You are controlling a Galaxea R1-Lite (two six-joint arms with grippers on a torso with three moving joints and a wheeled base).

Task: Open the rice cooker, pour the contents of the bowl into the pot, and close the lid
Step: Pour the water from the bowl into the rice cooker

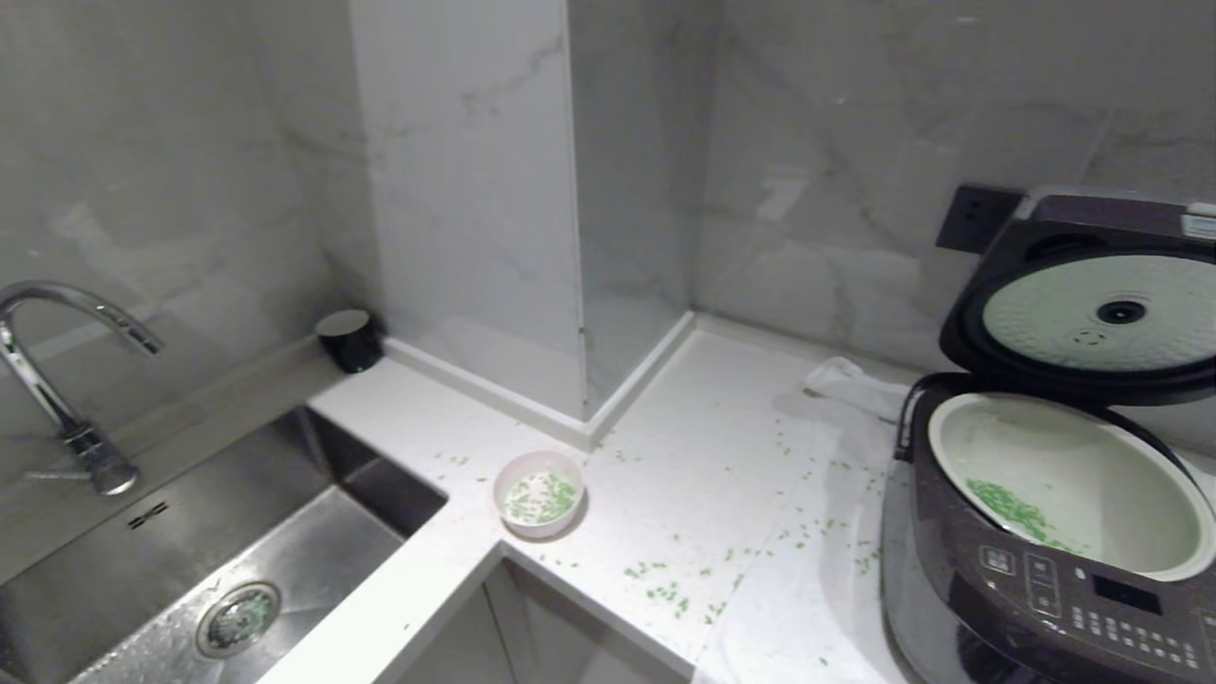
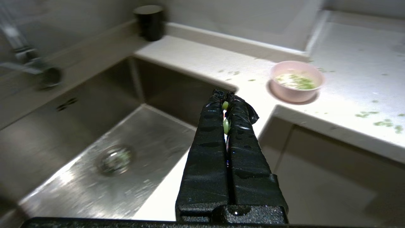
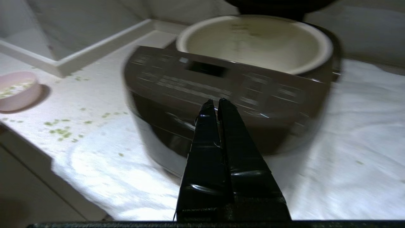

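lid: up, pot exposed
bowl: greens left inside
left gripper: my fingers together; i should part them, grasp the rim level
right gripper: closed, empty

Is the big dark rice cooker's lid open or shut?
Open. The dark brown-grey hinged lid stands tilted up, showing its silver dimpled underside, and the pale off-white pot below is uncovered.

A home kitchen is shown: a steel sink with a chrome tap is set into a white counter at the left, marble-look walls behind, and a rice cooker is stood at the right.
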